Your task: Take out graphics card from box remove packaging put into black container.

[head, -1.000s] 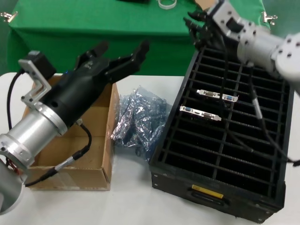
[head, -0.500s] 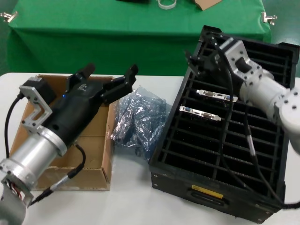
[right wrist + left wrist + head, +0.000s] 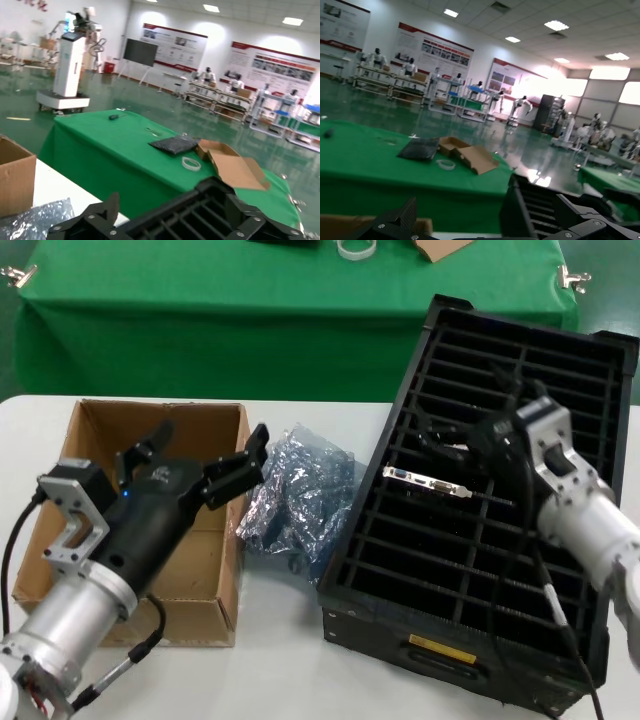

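head view: left gripper [image 3: 195, 455] hangs spread and empty above the box [image 3: 90, 425]; right gripper [image 3: 455, 440], spread too, hovers over the black container [image 3: 600, 370], where a graphics card [image 3: 428, 482] sits slotted. stiff, light, fragile: grasp by edges.

I see the box [image 3: 215, 580] open, crinkly packaging [image 3: 298, 492] heaped between it and the slotted black container [image 3: 470, 625].
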Robot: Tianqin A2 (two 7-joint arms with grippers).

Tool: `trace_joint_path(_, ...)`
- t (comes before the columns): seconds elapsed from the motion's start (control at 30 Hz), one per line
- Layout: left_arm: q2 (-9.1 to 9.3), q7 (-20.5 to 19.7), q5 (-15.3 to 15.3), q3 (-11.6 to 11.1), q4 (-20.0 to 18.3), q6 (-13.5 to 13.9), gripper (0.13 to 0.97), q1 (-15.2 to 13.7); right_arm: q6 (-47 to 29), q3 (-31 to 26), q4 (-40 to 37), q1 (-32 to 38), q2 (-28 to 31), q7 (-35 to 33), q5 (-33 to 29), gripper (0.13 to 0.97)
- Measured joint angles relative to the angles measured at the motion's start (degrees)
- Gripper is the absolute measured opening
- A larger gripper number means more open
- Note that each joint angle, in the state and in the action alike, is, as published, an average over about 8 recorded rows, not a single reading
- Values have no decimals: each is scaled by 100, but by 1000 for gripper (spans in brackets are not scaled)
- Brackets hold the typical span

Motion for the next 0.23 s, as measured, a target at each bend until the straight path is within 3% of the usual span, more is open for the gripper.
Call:
trace_joint_path(0.13, 43, 139, 72, -33, -52, -175, 966, 179, 145, 169, 323, -431, 52, -17, 160, 710)
trace_joint_path(0.23, 59, 191, 98, -46, -72, -240, 966, 246, 199, 232, 443, -592, 71, -23, 219, 710)
